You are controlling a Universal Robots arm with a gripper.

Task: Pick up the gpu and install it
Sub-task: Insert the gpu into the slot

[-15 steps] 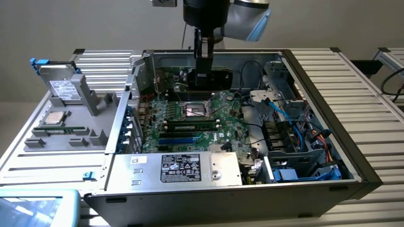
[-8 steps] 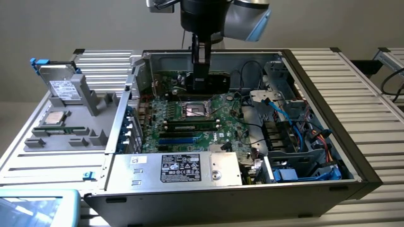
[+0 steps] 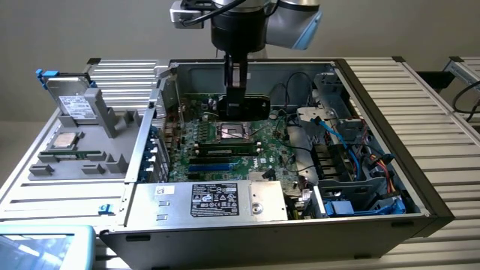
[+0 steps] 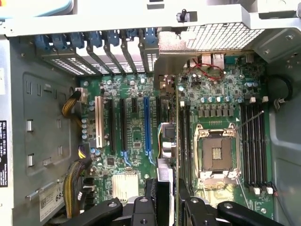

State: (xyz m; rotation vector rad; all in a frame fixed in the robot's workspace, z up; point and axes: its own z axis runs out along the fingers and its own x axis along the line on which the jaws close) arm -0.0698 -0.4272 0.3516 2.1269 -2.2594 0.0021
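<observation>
The gripper point(image 4: 167, 190) is closed on the gpu point(image 4: 165, 136), one finger on each face, and it holds the card on its edge inside the open case point(image 3: 379, 90), above the motherboard point(image 4: 134, 141). In the exterior view the gripper point(image 3: 235, 100) hangs down from the arm and the black cooler of the gpu point(image 3: 255, 105) is seen near the far wall of the case. From the wrist, the card's line runs just beside the blue slot point(image 4: 146, 120), on the side of the CPU socket point(image 4: 215, 153), and not over the slot. I cannot tell how high the card is over the board. In my judgement, this step is done well if the card stays upright and parallel to the slot, with its lower edge exactly over the slot. The bracket end should face the slot covers point(image 4: 115, 49). A tilted card may hit the socket or the small parts around it.
</observation>
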